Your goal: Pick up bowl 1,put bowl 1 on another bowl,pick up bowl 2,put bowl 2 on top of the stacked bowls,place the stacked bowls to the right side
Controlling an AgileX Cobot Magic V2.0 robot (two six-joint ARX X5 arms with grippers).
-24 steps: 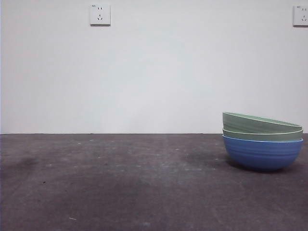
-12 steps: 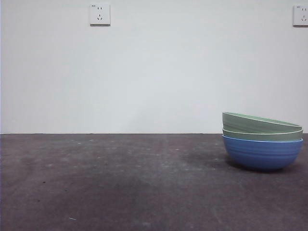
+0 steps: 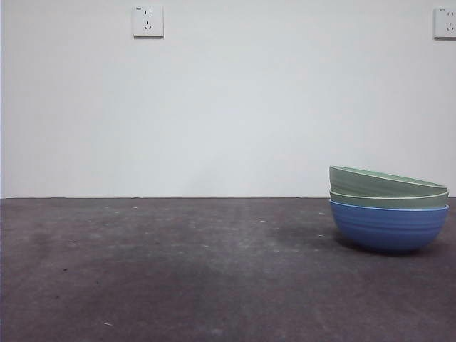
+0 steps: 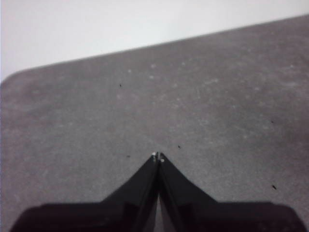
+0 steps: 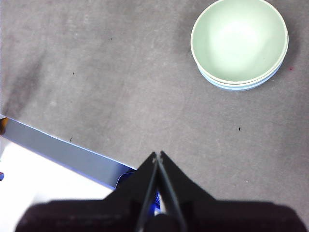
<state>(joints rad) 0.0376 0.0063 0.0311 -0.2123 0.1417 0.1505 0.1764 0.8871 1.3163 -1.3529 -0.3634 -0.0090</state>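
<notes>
Front view: neither arm in shot; two pale green ridged bowls (image 3: 385, 187) nest in the blue ridged bowl (image 3: 388, 226) at far right of the dark, speckled matte desk (image 3: 178, 271), top one tilted, stack's right edge nearly cut off. Left claw (image 4: 158, 156) pinched closed w/ nothing in it over bare desk. Right claw (image 5: 158, 154) likewise closed & empty, well apart from the stack; blue bowl shows only as a thin rim sliver there.

The stacked bowls (image 3: 388, 214) look matt, finely ridged; table (image 3: 178, 271) rough.
</notes>
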